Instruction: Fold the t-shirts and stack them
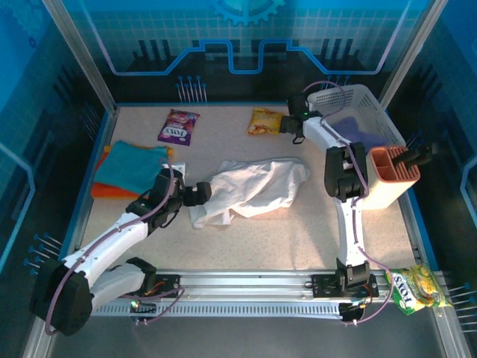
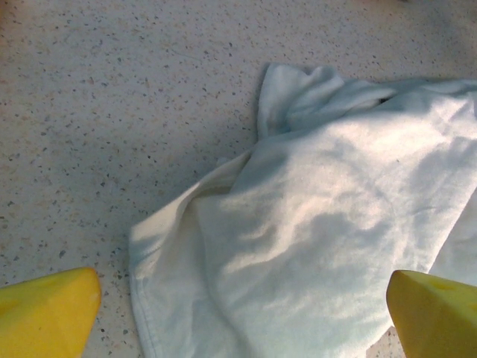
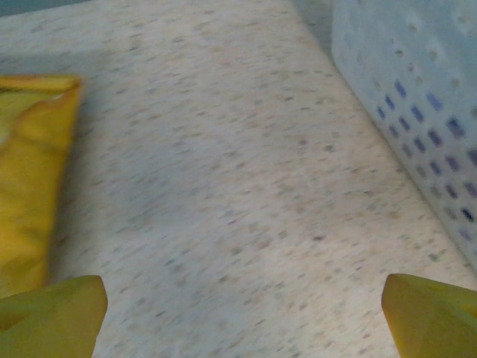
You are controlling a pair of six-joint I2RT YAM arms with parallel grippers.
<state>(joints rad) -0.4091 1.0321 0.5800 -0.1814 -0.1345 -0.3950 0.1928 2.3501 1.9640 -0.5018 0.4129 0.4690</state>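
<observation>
Left edge: a teal t-shirt (image 1: 138, 165) lies folded on an orange t-shirt (image 1: 104, 189), close against the table's side rail.
Left gripper (image 1: 201, 194): jaws wide apart and empty, poised low over the near-left edge of the white t-shirt (image 1: 257, 186).
Centre: that shirt sprawls crumpled and unfolded on the table (image 1: 246, 246).
Right gripper (image 1: 292, 128): fingers spread, holding nothing, over bare tabletop between a yellow snack packet (image 1: 264, 121) and the white basket (image 1: 358, 112).
Risk, left: a pinch on the bunched edge would likely catch several layers and drag the shirt into a tighter heap.
Risk, right: a careless swing could nudge the packet or clip the basket wall.
Room: open tabletop lies in front of the shirt, while the stack and the basket crowd the two sides.
</observation>
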